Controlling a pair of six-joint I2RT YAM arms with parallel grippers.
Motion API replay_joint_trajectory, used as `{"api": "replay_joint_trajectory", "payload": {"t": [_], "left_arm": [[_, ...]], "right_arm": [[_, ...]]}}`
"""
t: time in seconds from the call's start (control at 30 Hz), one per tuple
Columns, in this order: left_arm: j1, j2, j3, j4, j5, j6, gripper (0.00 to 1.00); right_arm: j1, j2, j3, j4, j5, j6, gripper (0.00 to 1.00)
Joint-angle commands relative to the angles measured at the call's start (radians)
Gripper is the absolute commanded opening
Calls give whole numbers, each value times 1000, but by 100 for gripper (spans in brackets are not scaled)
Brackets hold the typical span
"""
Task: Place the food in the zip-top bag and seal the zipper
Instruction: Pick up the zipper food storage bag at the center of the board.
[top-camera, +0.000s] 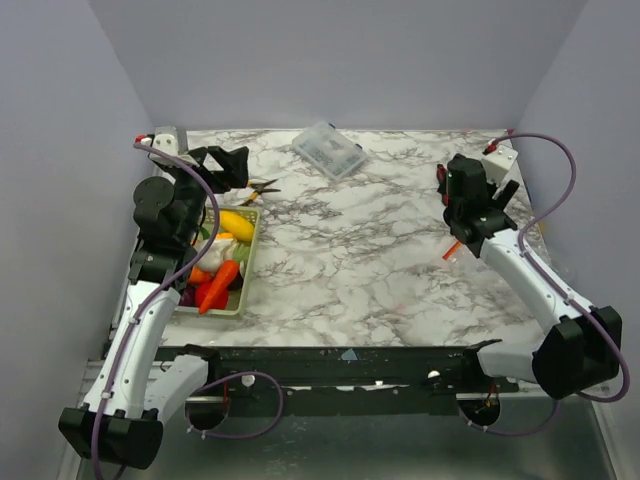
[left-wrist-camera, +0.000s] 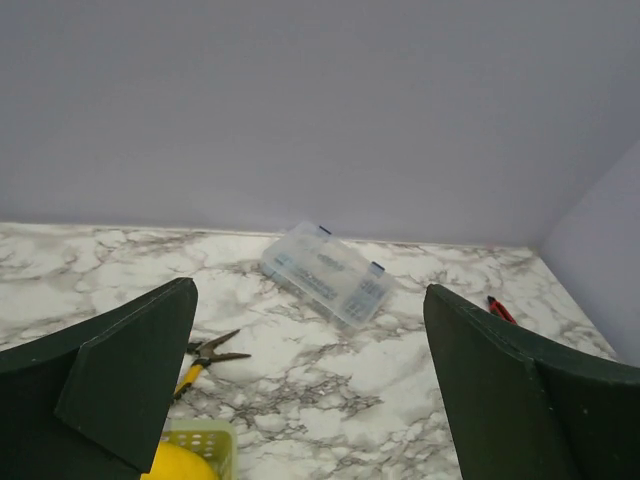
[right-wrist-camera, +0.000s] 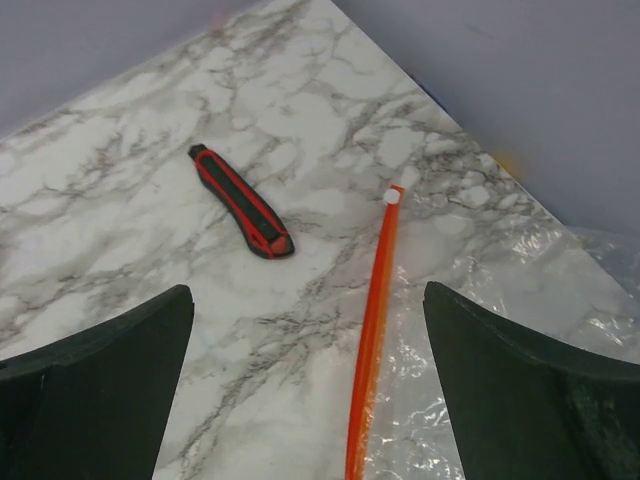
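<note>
Top external shows the marbled table (top-camera: 380, 270) with my two arms split to opposite sides, which suits a job whose parts lie well apart. My left gripper (top-camera: 226, 165) hangs above the far end of the basket (top-camera: 248, 272), jaws spread wide and holding nothing; I judge it is there because the food (top-camera: 215, 270) sits heaped in that basket at the left edge. My right gripper (top-camera: 478, 222) hovers over the bag (right-wrist-camera: 480, 380), jaws likewise spread wide with nothing between them. The bag lies flat and crinkled at the right side of the table, empty as far as I can see, so no loading has begun. The box (top-camera: 328, 150) rests at the far edge, out of both paths. In the basket a carrot (top-camera: 220, 285) lies at the near end and a lemon (top-camera: 235, 222) at the far end. The knife (right-wrist-camera: 240, 203) lies just beside the bag's mouth, apart from it, and the pliers (left-wrist-camera: 205, 358) lie just beyond the basket. The zipper (right-wrist-camera: 372, 340) runs straight between my right fingers; whether it is parted I cannot tell.
</note>
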Motion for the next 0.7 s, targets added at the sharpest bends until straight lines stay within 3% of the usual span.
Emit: {"api": "replay_joint_trajectory", "payload": {"t": [0.0,0.33,0.67], "left_arm": [[-58,22,11,-127,96,-9,98],[-177,24,5,-107,222,9,98],[-199,46,9,-99,294,22,99]], "right_arm": [[2,81,33,-245,171,100,100],[2,249,192,-500,-40,14,100],[2,429,240,-627,90,277,100]]}}
